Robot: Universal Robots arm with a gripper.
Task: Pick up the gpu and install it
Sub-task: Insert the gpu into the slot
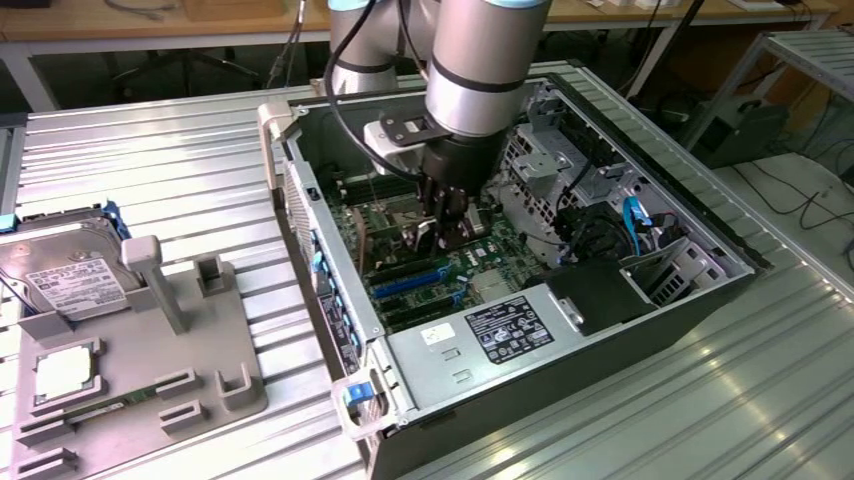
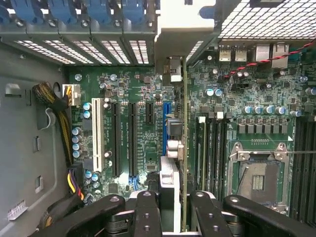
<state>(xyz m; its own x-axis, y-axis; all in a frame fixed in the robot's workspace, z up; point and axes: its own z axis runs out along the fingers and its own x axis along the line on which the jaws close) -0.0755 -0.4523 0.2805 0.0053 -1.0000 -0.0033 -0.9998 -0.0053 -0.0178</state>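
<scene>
Table [image 1: 160, 160]: ribbed metal, under everything.
Hard drive [image 1: 64, 278]: far at the exterior view's left, flat on the upper corner of the grey holder [image 1: 200, 340], white label up.
Silver chip [image 1: 63, 372]: in a recess of the holder, lower in the frame than the hard drive.
Memory stick [image 1: 100, 407]: narrow, green, lying near the holder's lower edge.
Computer case [image 1: 304, 230]: middle of the exterior view, on its side, open on top, green main board [image 1: 501, 268] showing.
Arm [image 1: 483, 60]: reaching down from the top centre of the frame into the case.
Claw [image 1: 449, 232]: inside the case, just above the main board, clamped on the gpu [image 2: 173, 148], with 2 black fingers [image 2: 146, 210] pressing from either side.
Gpu: held on edge over the main board, silver end bracket toward the case's rear wall, just beside the blue slot [image 2: 165, 123]; whether seated, cannot tell.
Power supply [image 1: 514, 325]: lower centre-right, label up.
Blue cables [image 1: 638, 222]: inside the case toward the exterior view's right.
</scene>
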